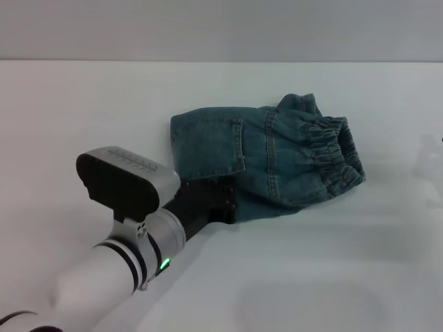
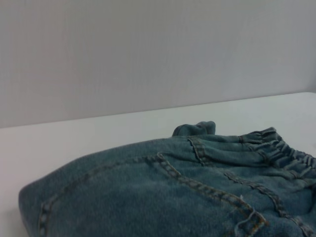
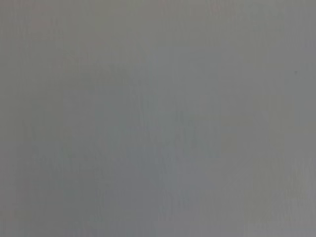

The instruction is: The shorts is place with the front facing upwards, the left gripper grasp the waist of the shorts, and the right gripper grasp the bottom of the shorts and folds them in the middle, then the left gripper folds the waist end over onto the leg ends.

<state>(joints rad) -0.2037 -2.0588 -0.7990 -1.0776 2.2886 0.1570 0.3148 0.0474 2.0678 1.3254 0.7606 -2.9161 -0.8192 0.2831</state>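
Note:
The blue-green denim shorts (image 1: pixel 266 155) lie folded into a compact bundle on the white table (image 1: pixel 83 111). The gathered elastic waist (image 1: pixel 333 151) lies on top at the bundle's right end, and a patch pocket faces up at its left. My left gripper (image 1: pixel 223 205), black on a silver arm with a green light, sits at the bundle's near edge, touching the denim. The left wrist view looks closely across the folded denim (image 2: pixel 148 197) toward the waistband (image 2: pixel 281 150). The leg hems cannot be made out. The right gripper is out of view.
The white table stretches around the shorts on all sides and ends at a grey wall (image 1: pixel 221 28) behind. The right wrist view shows only a plain grey surface (image 3: pixel 158 118).

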